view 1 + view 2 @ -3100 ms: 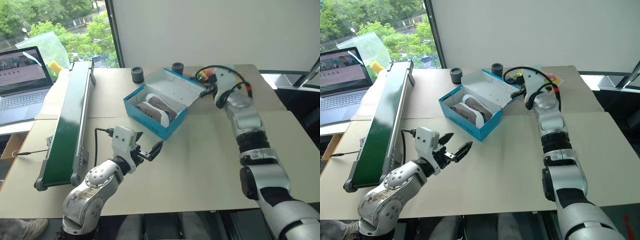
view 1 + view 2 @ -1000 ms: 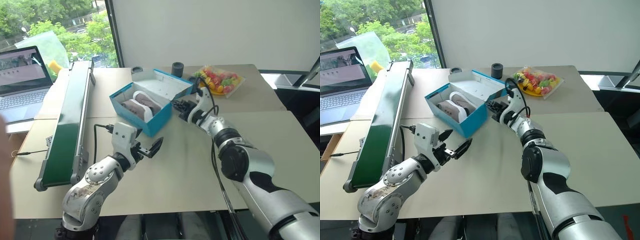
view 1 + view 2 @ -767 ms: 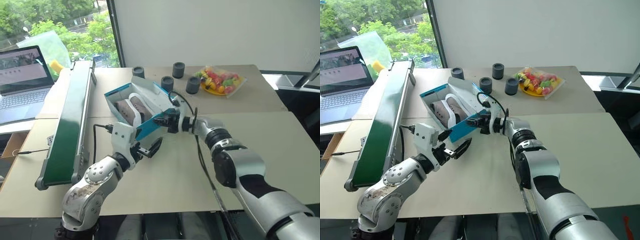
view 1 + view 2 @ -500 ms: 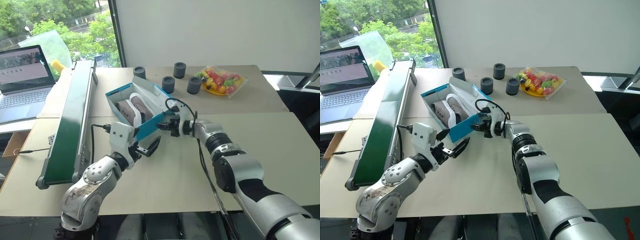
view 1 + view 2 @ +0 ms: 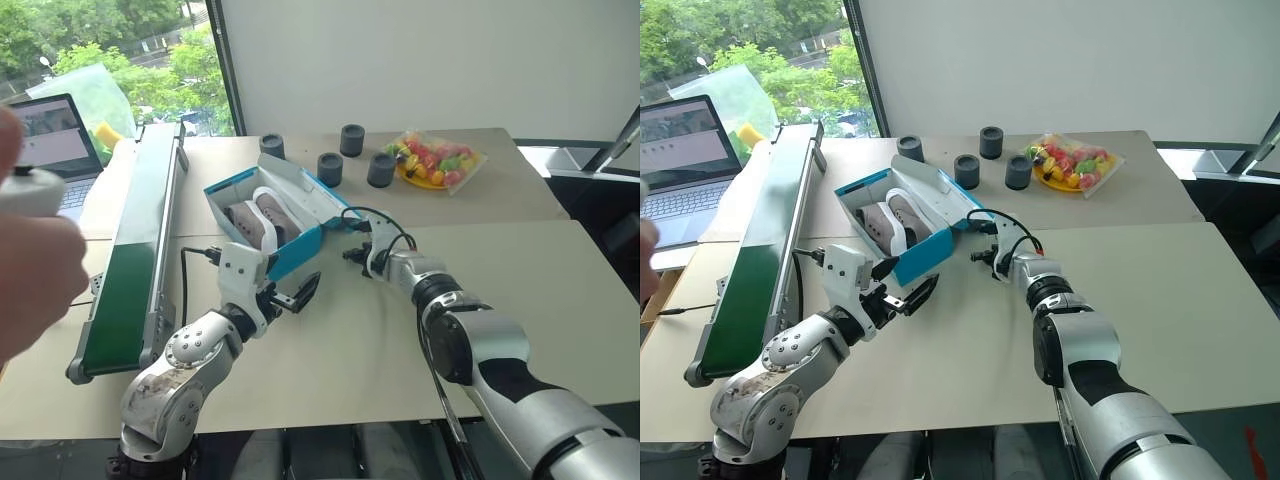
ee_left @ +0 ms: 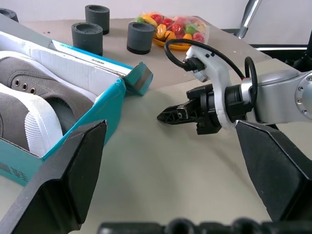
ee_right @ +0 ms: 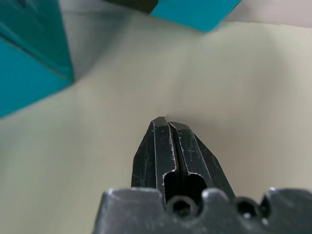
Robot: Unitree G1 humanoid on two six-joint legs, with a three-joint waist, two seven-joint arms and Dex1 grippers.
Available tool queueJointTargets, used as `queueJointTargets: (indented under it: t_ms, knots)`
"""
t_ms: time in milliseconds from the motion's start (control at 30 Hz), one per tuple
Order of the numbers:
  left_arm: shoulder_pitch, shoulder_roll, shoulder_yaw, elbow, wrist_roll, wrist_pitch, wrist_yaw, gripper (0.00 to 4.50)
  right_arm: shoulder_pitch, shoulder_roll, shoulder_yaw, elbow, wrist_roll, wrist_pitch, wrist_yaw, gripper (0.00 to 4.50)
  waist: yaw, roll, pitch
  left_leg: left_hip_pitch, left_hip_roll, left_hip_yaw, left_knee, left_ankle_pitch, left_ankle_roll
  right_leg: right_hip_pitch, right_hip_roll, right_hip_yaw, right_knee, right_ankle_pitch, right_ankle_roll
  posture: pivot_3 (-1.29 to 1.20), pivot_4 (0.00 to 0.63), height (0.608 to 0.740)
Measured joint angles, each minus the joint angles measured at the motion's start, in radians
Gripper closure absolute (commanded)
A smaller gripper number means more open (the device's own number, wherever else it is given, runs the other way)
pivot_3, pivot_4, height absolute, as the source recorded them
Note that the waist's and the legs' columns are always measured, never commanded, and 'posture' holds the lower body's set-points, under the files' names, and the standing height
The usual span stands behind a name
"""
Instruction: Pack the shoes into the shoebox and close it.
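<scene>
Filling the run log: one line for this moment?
shoes in shoebox | lid open | right tool shut, beside box | left tool open

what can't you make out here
- Lid: its print is too small to read in the left eye view.
- Box: far end cut off by the left wrist view's edge.
- Laptop: part hidden by a blurred hand in the left eye view.

The open shoebox [image 5: 300,245] holds both shoes [image 5: 262,220] on the table [image 5: 520,270]. The right claw [image 5: 349,254], fingers pressed together, sits just beside its near corner. The left claw [image 5: 290,296] gapes nearby.
</scene>
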Motion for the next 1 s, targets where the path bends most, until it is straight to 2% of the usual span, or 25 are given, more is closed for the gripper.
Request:
queueJointTargets:
  t_ms: [133, 233, 333, 667, 1000]
  knots:
    - [-0.002, 0.002, 0.0, 0.0, 0.0, 0.0, -0.001, 0.0, -0.025, 0.006, -0.168, 0.013, 0.126, -0.023, -0.098, 4.44, 0.003, 0.0, 0.0, -0.001, 0.0, 0.0, 0.0, 0.0, 0.0, 0.0, 0.0, 0.0, -0.001, 0.0, 0.0, 0.0, 0.15, 0.74]
    - [-0.004, 0.002, 0.0, 0.0, 0.0, 0.0, -0.003, 0.0, -0.053, 0.019, -0.343, 0.015, 0.273, -0.024, -0.115, 4.44, 0.002, 0.0, 0.0, -0.001, 0.001, 0.001, 0.0, 0.0, 0.0, 0.0, 0.0, 0.0, -0.001, 0.0, 0.0, 0.0, 0.15, 0.74]
    - [-0.009, 0.003, 0.0, 0.0, 0.0, 0.0, -0.006, 0.0, -0.076, 0.042, -0.437, 0.015, 0.356, -0.023, -0.115, 4.44, -0.002, 0.0, 0.0, -0.001, 0.0, 0.002, 0.0, 0.0, 0.0, 0.0, 0.0, 0.0, -0.001, 0.0, 0.0, 0.0, 0.15, 0.74]
    - [-0.012, 0.013, 0.0, 0.0, 0.0, 0.002, -0.009, 0.0, -0.077, 0.094, -0.432, 0.022, 0.345, -0.003, -0.11, 4.44, -0.009, 0.0, 0.0, -0.001, 0.0, 0.003, 0.0, 0.0, 0.0, 0.0, 0.0, 0.0, -0.001, 0.0, 0.0, 0.0, 0.15, 0.74]
    - [-0.011, 0.03, 0.02, -0.008, -0.004, 0.023, 0.001, 0.0, -0.077, 0.113, -0.496, 0.022, 0.381, -0.043, -0.021, 4.44, -0.011, 0.0, 0.0, -0.001, 0.001, 0.003, 0.0, 0.0, 0.0, 0.0, 0.0, 0.0, -0.001, 0.0, 0.0, 0.0, 0.15, 0.74]
